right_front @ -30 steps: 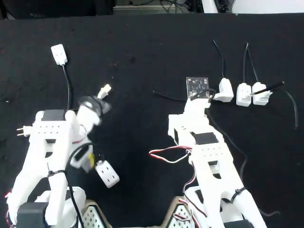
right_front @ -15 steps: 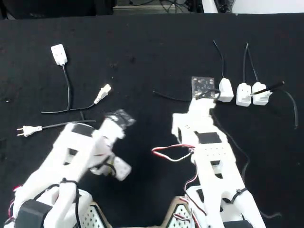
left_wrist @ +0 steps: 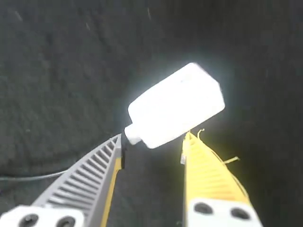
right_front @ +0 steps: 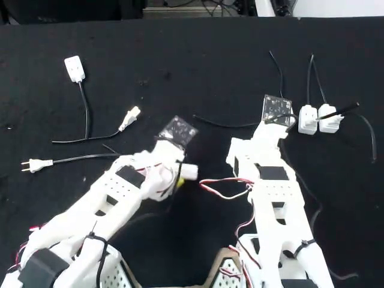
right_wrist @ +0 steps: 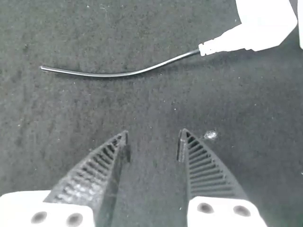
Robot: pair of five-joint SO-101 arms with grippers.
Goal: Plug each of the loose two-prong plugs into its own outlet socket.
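High view: black cloth (right_front: 198, 60) across the table, both arms reaching in from the near edge. Left arm slanted toward the centre, right arm pointed at the far right.

Left wrist view: left gripper (left_wrist: 154, 138) clamped on a white socket (left_wrist: 175, 106), grey finger on one side, yellow finger on the other, the block sticking out past the tips. Lifted or resting on the cloth, cannot tell. Seen from above, held near the middle of the table, well apart from everything else.

Right wrist view: right gripper (right_wrist: 152, 136) narrowly parted, nothing between the fingers, just over bare cloth. Ahead of it a thin black cord (right_wrist: 118, 73) running into a near socket (right_wrist: 265, 21) at the corner.

Back in the high view, just right of the right arm's tip: inner socket (right_front: 307, 120) and outer socket (right_front: 328, 116), touching or nearly so, cords trailing to the far edge. On the left half: far socket (right_front: 74, 68) near the far corner, white plug (right_front: 130, 116) nearer the centre, pronged plug (right_front: 33, 164) by the left edge, all three loose, well apart from each other.
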